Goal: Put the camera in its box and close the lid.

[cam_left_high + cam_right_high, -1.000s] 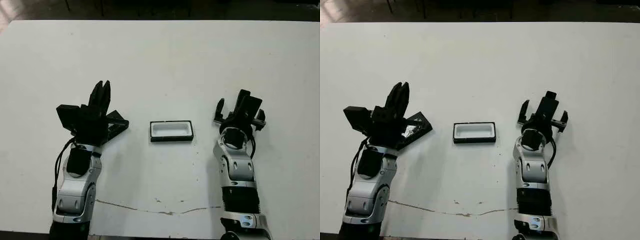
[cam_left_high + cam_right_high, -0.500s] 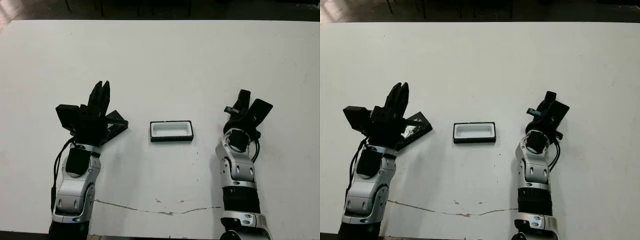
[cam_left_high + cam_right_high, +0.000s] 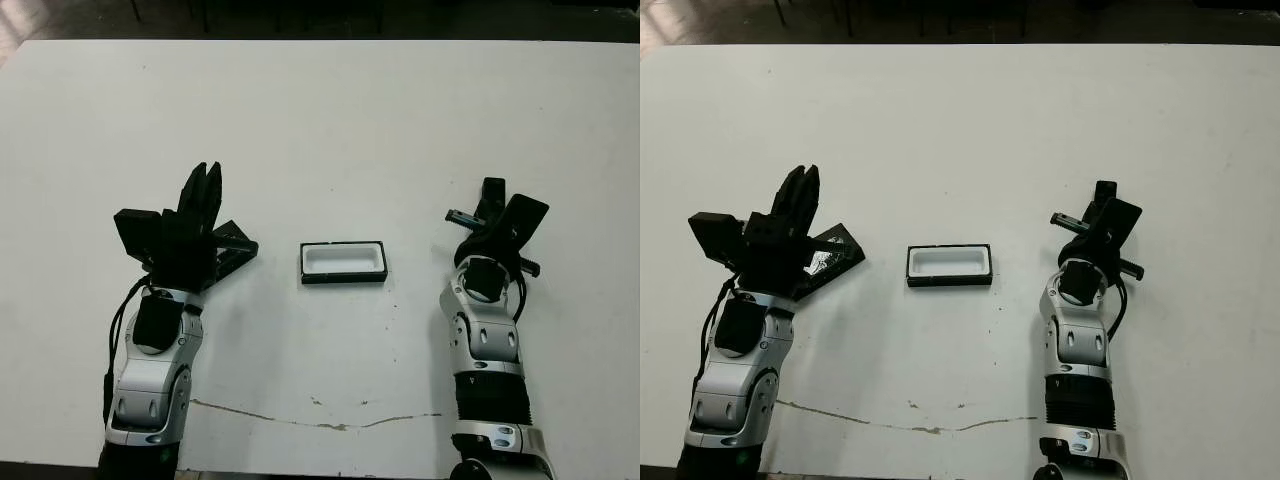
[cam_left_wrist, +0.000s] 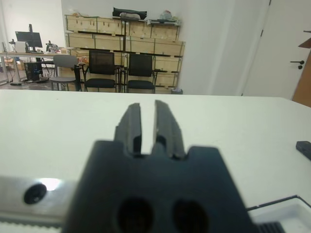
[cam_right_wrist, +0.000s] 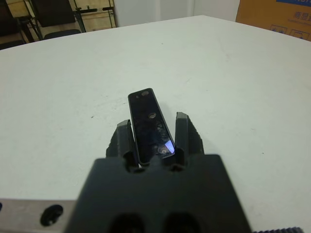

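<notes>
Camera [image 5: 150, 124] sits between the 2 fingers of the right claw [image 5: 153, 133], which is closed on it, with the little blue-lit screen down near the claw body. From the head views the right claw hangs over the right side of the surface [image 3: 330, 120], well apart from the box [image 3: 343, 261], and whether the camera is actually off the surface is hard to call from here.

So the step in hand looks like the carry: camera is gripped, not yet in the box. Next move probably calls for swinging the right arm in toward the middle, lining the bar up with the long side of the white-lined tray, and lowering it flat before letting go. The tray is shallow and only a bit longer than the bar, so the angle matters.

Lid [image 3: 830, 258] lies flat just beside the left claw [image 3: 200, 195], partly tucked under it, left of the box. The left claw has its fingers nearly together with a thin gap showing in its wrist view, and holds nothing.

Count: 1 camera, 1 box, 1 lid, 2 claws. Box is open and empty, sitting about mid-surface between the arms.
</notes>
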